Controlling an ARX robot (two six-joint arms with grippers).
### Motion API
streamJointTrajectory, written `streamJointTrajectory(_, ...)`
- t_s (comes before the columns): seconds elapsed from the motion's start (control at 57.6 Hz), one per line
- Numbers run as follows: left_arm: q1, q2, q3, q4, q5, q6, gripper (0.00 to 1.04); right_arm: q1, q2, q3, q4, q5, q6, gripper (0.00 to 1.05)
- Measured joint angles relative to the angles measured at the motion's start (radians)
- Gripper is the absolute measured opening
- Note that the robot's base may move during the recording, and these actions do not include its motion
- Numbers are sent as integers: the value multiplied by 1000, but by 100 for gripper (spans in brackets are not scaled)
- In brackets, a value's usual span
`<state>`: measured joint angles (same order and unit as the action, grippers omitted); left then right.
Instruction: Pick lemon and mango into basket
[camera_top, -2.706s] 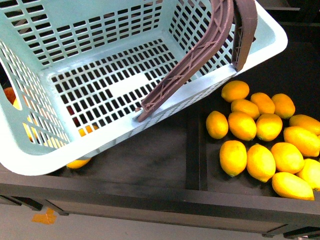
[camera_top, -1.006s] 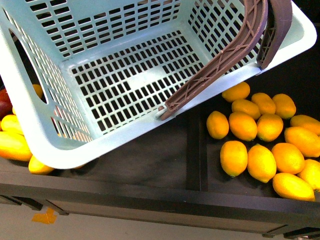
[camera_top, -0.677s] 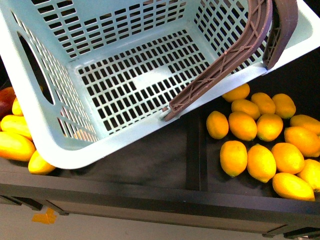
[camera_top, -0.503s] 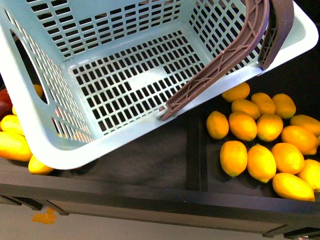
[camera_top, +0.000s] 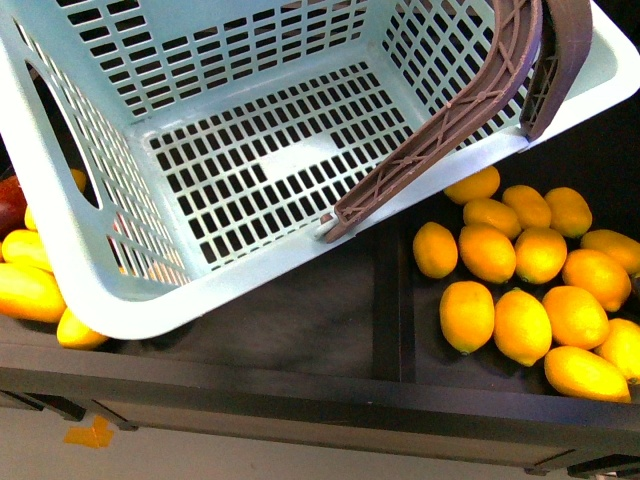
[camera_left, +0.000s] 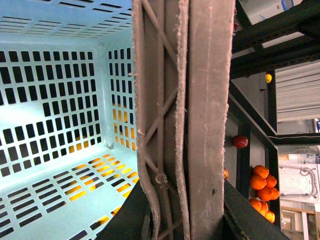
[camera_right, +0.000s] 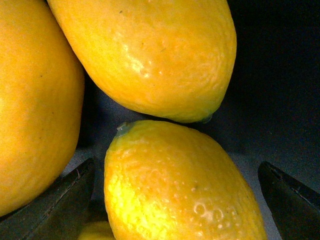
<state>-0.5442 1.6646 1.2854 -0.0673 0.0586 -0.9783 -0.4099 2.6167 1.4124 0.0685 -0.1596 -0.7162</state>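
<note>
A black display shelf (camera_top: 300, 340) is stretching across under bright, even light. Below the shelf's front edge, a pale floor (camera_top: 250, 455) is showing, and an orange scrap (camera_top: 92, 434) is lying on it.

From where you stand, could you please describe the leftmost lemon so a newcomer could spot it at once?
Find the teal basket over the dark shelf; a pile of lemons lies to its right. The lemon is the pile's leftmost, beside the shelf's divider strip, with nothing between it and the strip.

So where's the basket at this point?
In the front view the basket fills the upper left and centre, tilted over the dark shelf, with the lemons piled to its lower right.
</note>
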Motion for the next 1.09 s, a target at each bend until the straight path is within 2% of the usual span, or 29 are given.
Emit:
streamJointTrajectory(0.226, 0, 0, 0, 0, -2, 0, 19, -4, 0, 0, -8, 2, -8, 66)
streamJointTrajectory(0.33, 0, 0, 0, 0, -1, 0, 19, -6, 0, 0, -12, 6, -11, 57)
streamJointTrajectory(0.503, 0, 0, 0, 0, 2, 0, 19, -15, -8, -12, -13, 4, -10, 56)
streamJointTrajectory(0.746, 0, 0, 0, 0, -1, 0, 19, -46, -106, -100, 29, -74, 10, 55)
streamJointTrajectory(0.971, 0, 0, 0, 0, 0, 0, 19, -62, -368, -277, 137, -233, 107, 55)
streamJointTrajectory(1.093, 0, 0, 0, 0, 1, 0, 19, -34, -587, -428, 222, -378, 238, 55)
